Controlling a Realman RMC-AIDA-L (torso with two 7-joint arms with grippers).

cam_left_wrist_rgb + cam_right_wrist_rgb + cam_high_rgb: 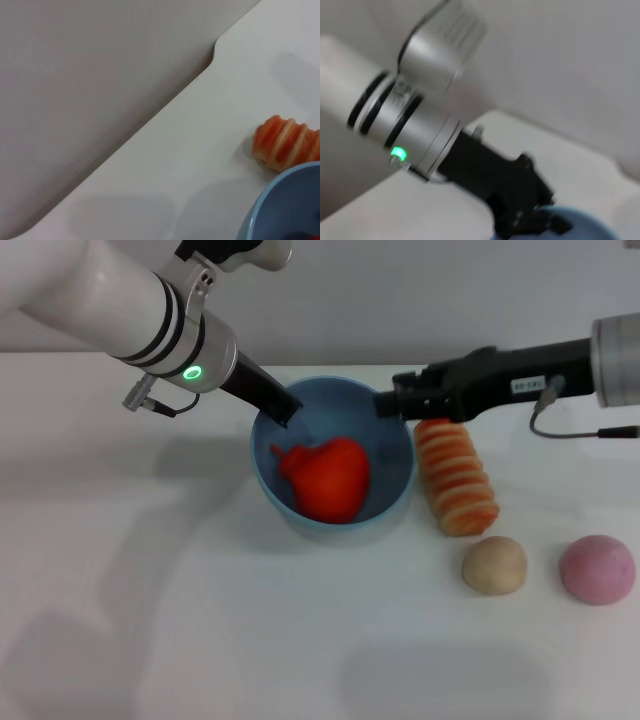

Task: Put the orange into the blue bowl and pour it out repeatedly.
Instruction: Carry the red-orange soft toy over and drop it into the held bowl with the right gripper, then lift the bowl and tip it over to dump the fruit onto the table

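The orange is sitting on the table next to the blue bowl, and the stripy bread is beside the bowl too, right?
Not quite. The orange is inside the blue bowl, not on the table next to it; the head view shows this. The stripy bread does lie beside the bowl.

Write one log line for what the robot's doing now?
orange: inside blue bowl | left gripper: at bowl's far rim | right gripper: at bowl's right rim

White arms, black-banded silver wrists, green LED point(190, 371), black jaws.
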